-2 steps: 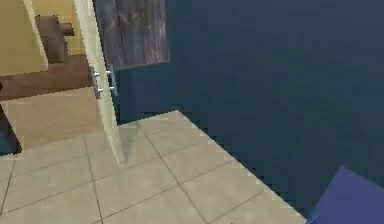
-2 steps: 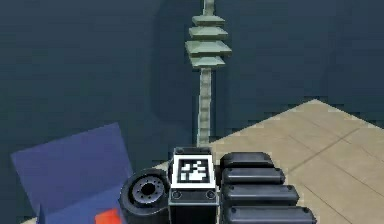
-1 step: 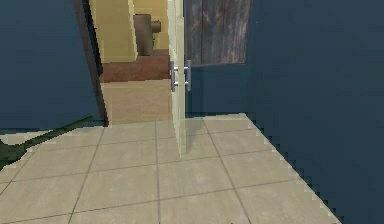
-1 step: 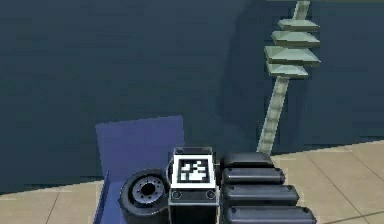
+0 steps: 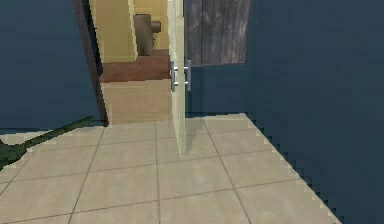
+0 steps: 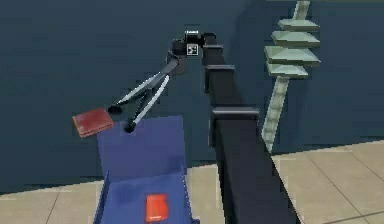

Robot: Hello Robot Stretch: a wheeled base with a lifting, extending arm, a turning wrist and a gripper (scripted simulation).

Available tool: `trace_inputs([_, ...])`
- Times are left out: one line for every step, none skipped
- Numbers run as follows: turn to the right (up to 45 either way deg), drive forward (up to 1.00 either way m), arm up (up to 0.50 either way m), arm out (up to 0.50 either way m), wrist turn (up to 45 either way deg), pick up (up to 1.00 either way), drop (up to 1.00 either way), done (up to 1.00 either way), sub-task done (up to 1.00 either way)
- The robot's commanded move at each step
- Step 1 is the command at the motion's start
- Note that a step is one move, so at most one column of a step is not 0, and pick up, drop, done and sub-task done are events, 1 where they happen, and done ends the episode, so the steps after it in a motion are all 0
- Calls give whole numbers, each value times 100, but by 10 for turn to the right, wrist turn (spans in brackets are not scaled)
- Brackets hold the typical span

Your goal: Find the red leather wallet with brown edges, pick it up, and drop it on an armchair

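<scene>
the gripper [image 6: 120,117] holds the red wallet [image 6: 92,123] beside the blue chair [image 6: 142,155], and next it must bring it over the seat.

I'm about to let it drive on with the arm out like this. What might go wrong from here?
The red wallet hangs at the very tip of the tool, clear of the blue seat below; a jolt might shake it loose. The arm reaches far out, so a turn might swing it into the pale tiered stand. Ahead, the pale door leaves a narrow doorway to pass.
</scene>
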Motion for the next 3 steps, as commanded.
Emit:
trace_inputs([0,0,0,0,390,0,0,0,0])
trace_inputs([0,0,-50,0,0,0,0,0,0])
trace_inputs([0,0,-2,0,0,0,0,0,0])
